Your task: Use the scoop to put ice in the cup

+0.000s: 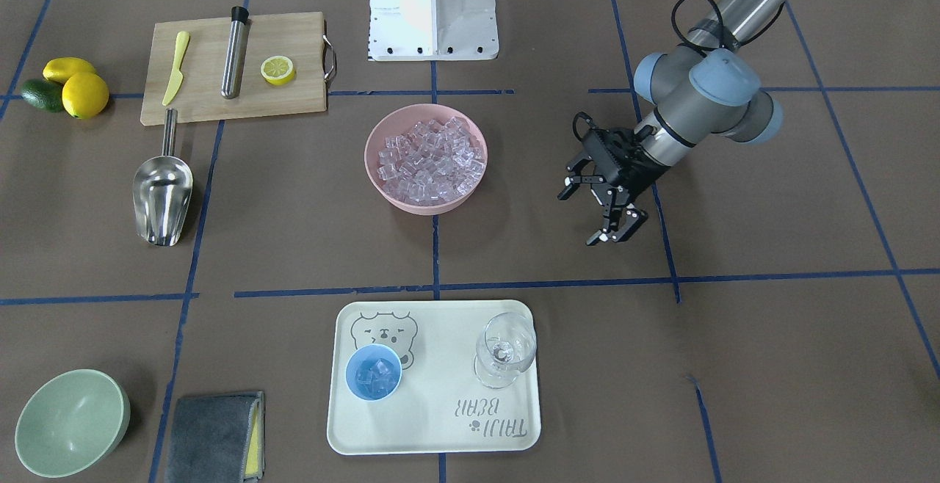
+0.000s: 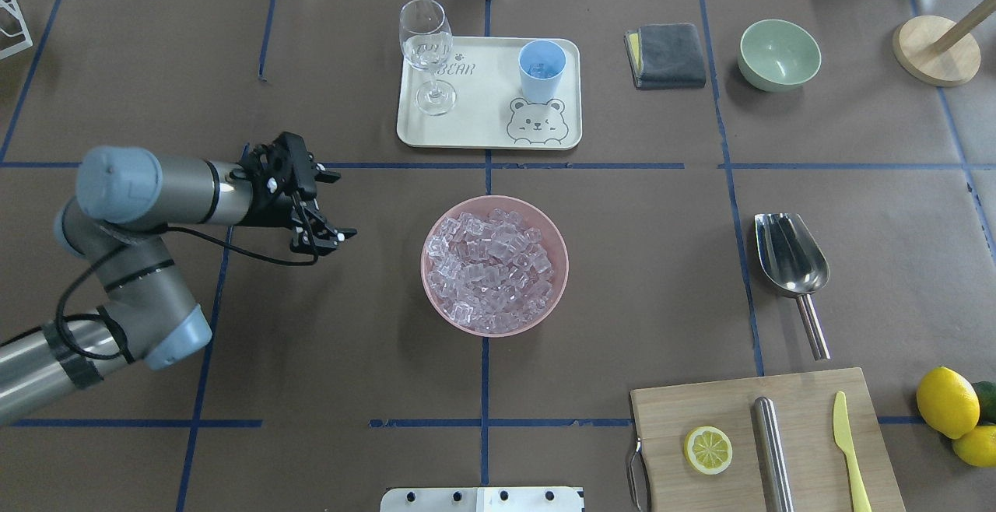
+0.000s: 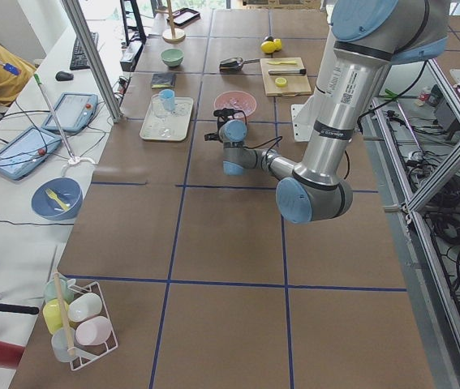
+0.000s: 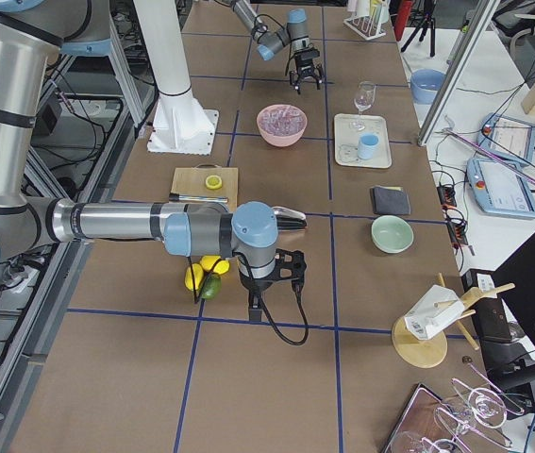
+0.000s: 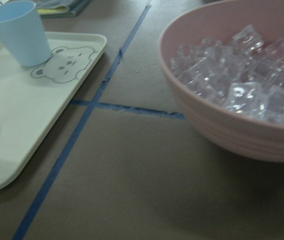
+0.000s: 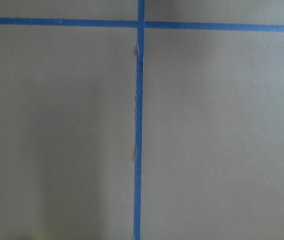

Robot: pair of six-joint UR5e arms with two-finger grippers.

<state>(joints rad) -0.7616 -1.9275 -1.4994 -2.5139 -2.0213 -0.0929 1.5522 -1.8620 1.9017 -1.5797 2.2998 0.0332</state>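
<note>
The steel scoop (image 1: 161, 195) lies empty on the table beside the cutting board, handle toward the robot; it also shows in the overhead view (image 2: 790, 257). Ice (image 1: 430, 163) fills a pink bowl (image 1: 408, 204) at the table's middle. The light-blue cup (image 1: 374, 371) stands on a cream tray (image 1: 440, 424) and holds a few ice cubes. My left gripper (image 2: 341, 205) is open and empty, hovering left of the bowl. My right gripper (image 4: 272, 283) shows only in the exterior right view, near the lemons; it is open.
A clear stemmed glass (image 1: 505, 347) stands on the tray beside the cup. A cutting board (image 1: 294, 97) holds a yellow knife, a steel cylinder and a lemon half. Lemons (image 1: 82, 92), a green bowl (image 1: 70, 420) and a grey cloth (image 1: 213, 435) lie around.
</note>
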